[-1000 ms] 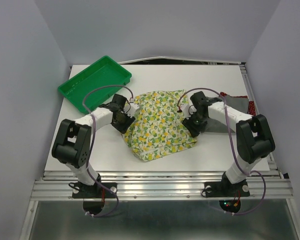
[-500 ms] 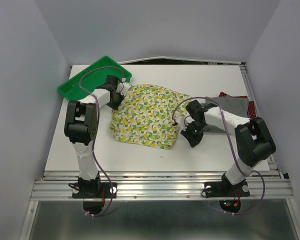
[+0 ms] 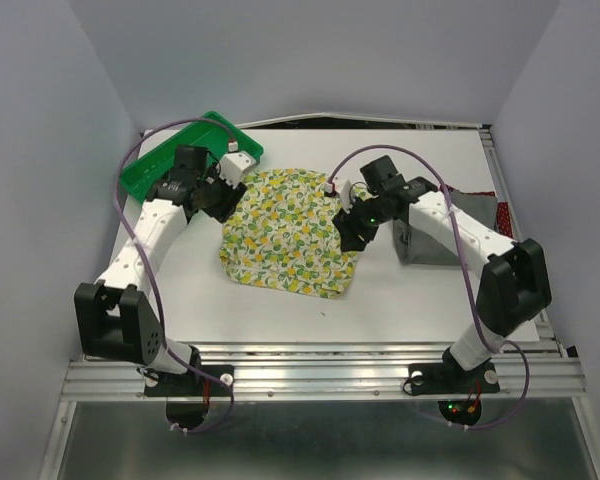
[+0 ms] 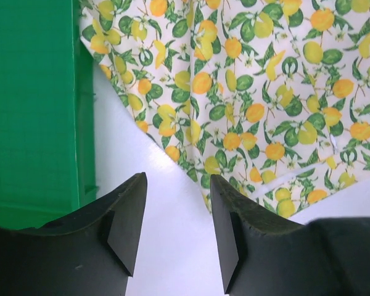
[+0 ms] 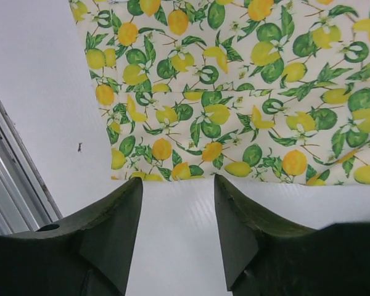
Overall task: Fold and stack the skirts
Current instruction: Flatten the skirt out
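The lemon-print skirt (image 3: 288, 232) lies folded flat in the middle of the table, also filling the left wrist view (image 4: 265, 92) and the right wrist view (image 5: 234, 92). My left gripper (image 3: 228, 197) hovers at its left edge, open and empty (image 4: 177, 185). On the opposite side my right gripper (image 3: 348, 225) stands open at the cloth's right edge with nothing between its fingers (image 5: 177, 185). The grey skirt (image 3: 430, 240) lies at the right, partly under the right arm. A corner of the dark red skirt (image 3: 502, 212) shows beyond it.
A green plastic tray (image 3: 170, 165) sits at the back left, its wall close beside the left gripper (image 4: 37, 105). A metal rail (image 5: 12, 179) runs along the table's near edge. Purple cables loop over both arms.
Both grippers let go of the lemon-print skirt and opened. The left arm drew back to the cloth's left edge, the right arm rose to its right edge. The skirt lies flatter.
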Robot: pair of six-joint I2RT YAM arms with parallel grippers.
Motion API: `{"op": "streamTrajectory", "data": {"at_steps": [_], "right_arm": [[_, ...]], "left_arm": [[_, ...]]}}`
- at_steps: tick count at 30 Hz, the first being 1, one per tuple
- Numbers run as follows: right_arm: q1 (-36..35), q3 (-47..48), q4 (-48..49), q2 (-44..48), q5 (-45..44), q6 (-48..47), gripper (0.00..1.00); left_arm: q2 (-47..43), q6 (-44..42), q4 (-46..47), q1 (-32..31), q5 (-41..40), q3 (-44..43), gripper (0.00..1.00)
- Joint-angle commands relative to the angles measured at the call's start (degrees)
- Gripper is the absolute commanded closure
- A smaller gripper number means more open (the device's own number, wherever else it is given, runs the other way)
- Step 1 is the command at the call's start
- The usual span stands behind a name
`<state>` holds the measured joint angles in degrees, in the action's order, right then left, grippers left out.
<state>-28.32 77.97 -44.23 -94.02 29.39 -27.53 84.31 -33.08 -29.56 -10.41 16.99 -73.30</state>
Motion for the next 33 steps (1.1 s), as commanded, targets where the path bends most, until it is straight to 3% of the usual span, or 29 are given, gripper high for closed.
{"op": "streamTrajectory", "data": {"at_steps": [1,4,9,11,17,25,29,33], "right_arm": [[-4.6,-2.6,4.8,-2.1,-2.8,3.3,0.43],[-6.8,-8.0,8.6,-1.9,-7.6,5.5,0.39],[-7.5,-12.5,11.3,-3.5,-12.7,8.8,0.44],[-7.5,-14.4,11.4,-3.3,-13.3,10.5,0.46],[-6.9,-17.3,12.6,2.5,-15.8,17.4,0.48],[2.3,-17.6,14.4,10.8,-7.5,37.3,0.25],[4.8,-18.7,15.0,7.0,-1.5,49.0,0.24],[4.8,-21.4,19.0,3.1,-1.2,55.3,0.27]], "left_arm": [[-1.5,-2.5,-4.7,0.4,-1.7,8.1,0.43],[-2.0,-0.9,-2.8,0.5,-2.6,12.9,0.39],[0.2,6.8,0.7,1.4,-2.5,15.3,0.35],[1.4,9.2,1.6,2.4,-2.1,15.6,0.29],[2.5,11.6,1.3,5.8,0.9,16.6,0.33],[-4.5,11.3,-1.9,8.0,11.7,12.9,0.31],[-4.2,13.6,-2.1,9.9,13.1,11.2,0.28],[-0.9,18.4,-2.5,12.0,13.1,10.5,0.28]]}}
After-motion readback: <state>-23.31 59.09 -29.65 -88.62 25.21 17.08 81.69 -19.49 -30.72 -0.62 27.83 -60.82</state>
